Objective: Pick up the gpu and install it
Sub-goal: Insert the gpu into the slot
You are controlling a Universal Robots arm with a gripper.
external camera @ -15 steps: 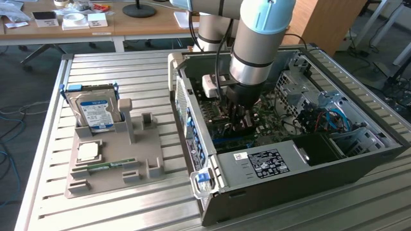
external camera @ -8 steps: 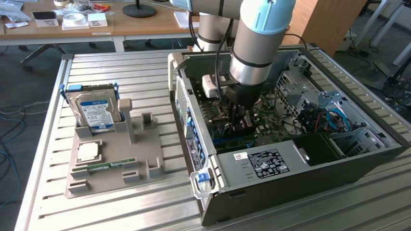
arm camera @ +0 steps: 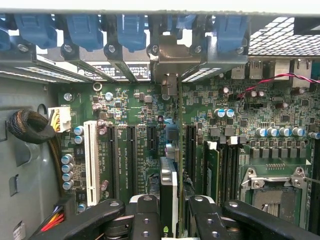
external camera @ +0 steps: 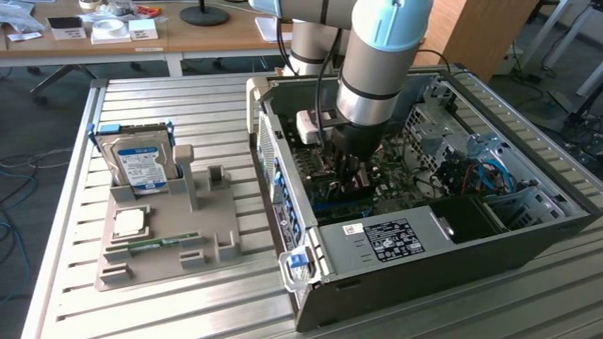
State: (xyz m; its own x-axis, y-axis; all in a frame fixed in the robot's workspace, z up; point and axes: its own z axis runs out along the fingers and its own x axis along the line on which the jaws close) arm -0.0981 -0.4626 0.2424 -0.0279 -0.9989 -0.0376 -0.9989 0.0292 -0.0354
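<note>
Holding the gpu (arm camera: 168, 192) on its edge, clamped in the gripper (arm camera: 169, 212), the arm has it down inside the computer case (external camera: 396, 272), right over the green board's slots (arm camera: 134, 145), not pushed in yet

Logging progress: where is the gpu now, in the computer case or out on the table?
In the case. The gripper holds the gpu on edge above the motherboard slots. Whether it is seated, cannot tell.

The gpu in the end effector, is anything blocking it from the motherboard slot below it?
Nothing visible does. In the wrist view the gpu sits edge-on between the end effector fingers, over the motherboard among the expansion slots. The slots nearby look empty, and the cable bundle lies off to the side.
</note>
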